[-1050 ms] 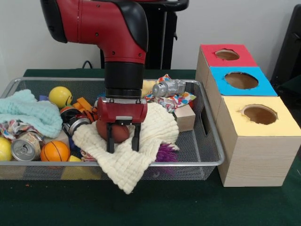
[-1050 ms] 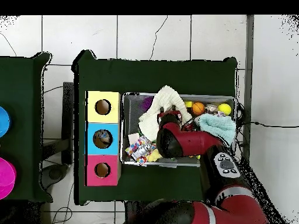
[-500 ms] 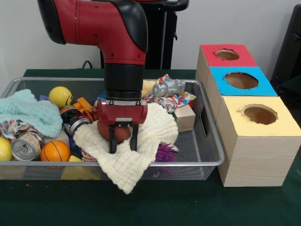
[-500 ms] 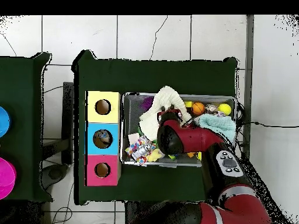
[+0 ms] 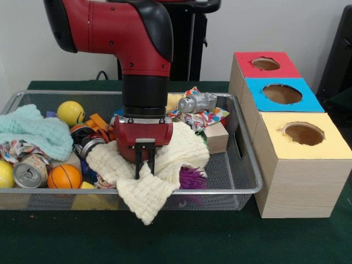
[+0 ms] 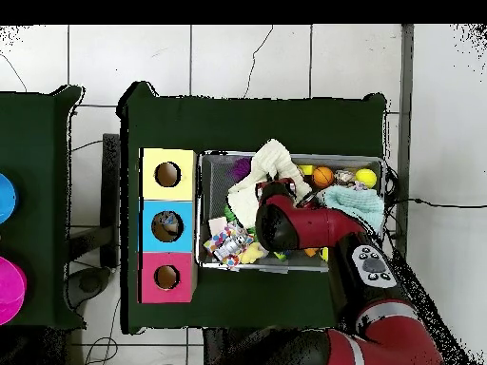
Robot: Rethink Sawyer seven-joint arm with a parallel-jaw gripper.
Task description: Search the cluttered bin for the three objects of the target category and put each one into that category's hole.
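A cream cloth (image 5: 148,176) hangs over the front rim of the wire bin (image 5: 242,165), its corner dropping onto the green table (image 5: 209,236). The gripper (image 5: 144,165) presses down into this cloth, its two fingers (image 5: 138,165) drawn together and pinching a fold of the fabric; no ball shows between them. Just right of the cloth lies a purple spiky toy (image 5: 190,177). At the bin's left front sit an orange ball (image 5: 64,176) and a can (image 5: 27,173), with a pale blue cloth (image 5: 33,132) behind them and a yellow ball (image 5: 70,112) farther back. A wooden block (image 5: 215,136) and a patterned cloth (image 5: 206,116) lie toward the right rear. Beside the bin stand three boxes with holes: yellow (image 5: 302,159), blue (image 5: 281,94), red (image 5: 265,65).
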